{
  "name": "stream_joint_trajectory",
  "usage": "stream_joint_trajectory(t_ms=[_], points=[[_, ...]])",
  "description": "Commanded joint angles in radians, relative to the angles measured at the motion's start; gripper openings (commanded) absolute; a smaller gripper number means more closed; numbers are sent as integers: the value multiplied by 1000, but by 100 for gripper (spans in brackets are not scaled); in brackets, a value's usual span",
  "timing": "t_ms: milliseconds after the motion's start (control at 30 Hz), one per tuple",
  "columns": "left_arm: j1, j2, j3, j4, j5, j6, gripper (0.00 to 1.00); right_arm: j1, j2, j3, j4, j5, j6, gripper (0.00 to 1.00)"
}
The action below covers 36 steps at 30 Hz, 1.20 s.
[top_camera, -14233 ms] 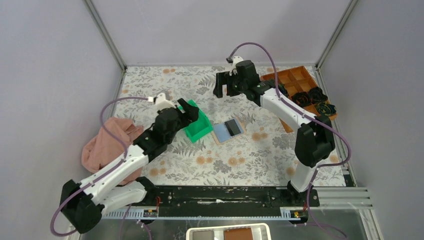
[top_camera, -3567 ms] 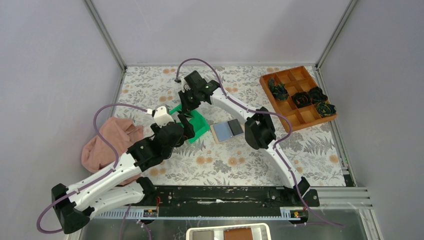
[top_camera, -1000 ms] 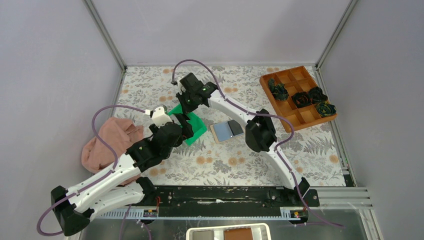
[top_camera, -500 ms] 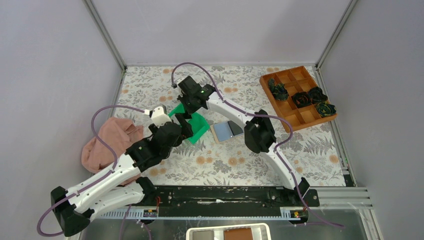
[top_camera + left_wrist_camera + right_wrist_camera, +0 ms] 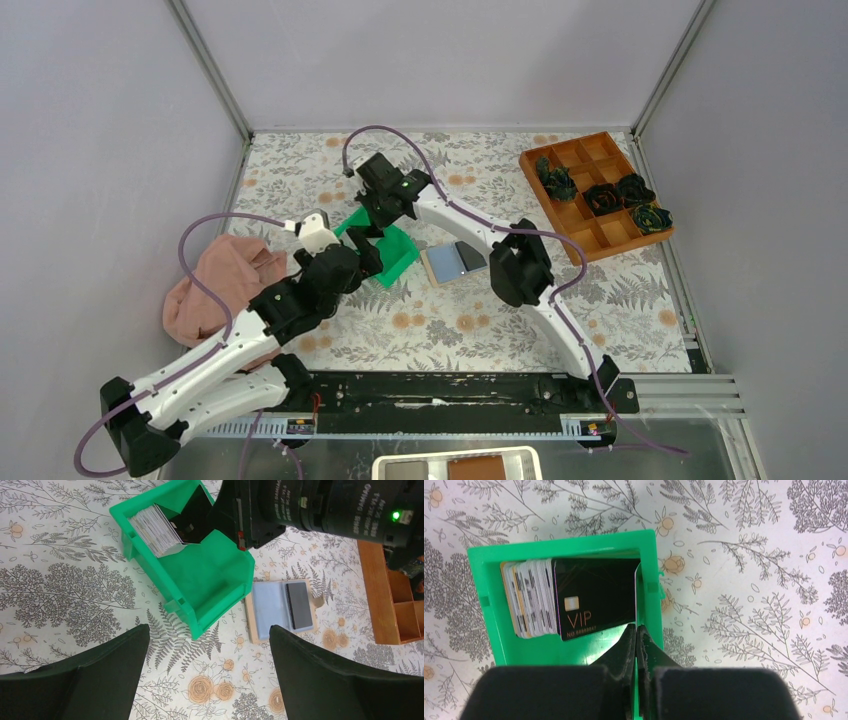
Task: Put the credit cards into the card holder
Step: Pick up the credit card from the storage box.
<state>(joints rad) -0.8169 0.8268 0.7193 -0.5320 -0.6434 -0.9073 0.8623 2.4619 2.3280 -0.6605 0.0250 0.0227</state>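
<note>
A green tray (image 5: 484,600) holds a stack of credit cards (image 5: 531,597) standing on edge, with a black VIP card (image 5: 594,597) leaning at the front. My right gripper (image 5: 636,627) reaches down into the tray beside its right wall. It is shut on a thin card seen edge-on (image 5: 636,595). The card holder (image 5: 272,611) lies open right of the tray (image 5: 210,580), blue-grey face up, with one dark card (image 5: 300,605) on it. My left gripper (image 5: 209,627) hovers open above the tray's near corner, holding nothing. From above, the right gripper (image 5: 374,218) is over the tray (image 5: 398,258).
An orange-brown compartment box (image 5: 578,195) with dark rosette lumps (image 5: 605,197) stands at the back right. A pink cloth (image 5: 215,290) lies bunched at the left, beside my left arm. Grey walls enclose the flowered table.
The right gripper's jaws have closed inside the tray over the last second. The left arm has drawn back slightly toward the near left.
</note>
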Motion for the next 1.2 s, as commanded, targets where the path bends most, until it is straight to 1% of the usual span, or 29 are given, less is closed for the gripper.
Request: stream_joint_trajectory(t_ms=[0, 67, 133, 267, 400, 467, 600, 767, 867, 1000, 1067, 1167], points=[[28, -15, 7, 28, -23, 7, 97, 5, -142, -53, 31, 1, -15, 0], [47, -15, 14, 46, 1, 25, 98, 4, -198, -84, 32, -6, -9, 0], [68, -15, 24, 68, 38, 48, 98, 3, -267, -149, 43, -9, 2, 0], [85, -35, 38, 104, 85, 89, 99, 0, -439, -318, 97, -18, 46, 0], [97, -77, 44, 162, 145, 160, 100, -1, -596, -462, 99, -32, 101, 0], [107, -93, 40, 207, 193, 197, 100, -3, -679, -544, 95, -49, 130, 0], [123, -114, 25, 299, 363, 264, 100, -27, -864, -715, 88, -113, 204, 0], [135, -70, 50, 373, 577, 352, 100, -88, -1043, -894, 85, -299, 280, 0], [160, 12, 92, 401, 772, 408, 100, -133, -1114, -973, 101, -440, 297, 0], [196, 126, 170, 382, 987, 443, 93, -200, -1165, -1026, 95, -583, 267, 0], [198, 140, 175, 386, 1037, 440, 92, -241, -1180, -1036, 87, -664, 267, 0], [203, 123, 153, 392, 1060, 422, 92, -291, -1200, -1064, 92, -764, 281, 0]])
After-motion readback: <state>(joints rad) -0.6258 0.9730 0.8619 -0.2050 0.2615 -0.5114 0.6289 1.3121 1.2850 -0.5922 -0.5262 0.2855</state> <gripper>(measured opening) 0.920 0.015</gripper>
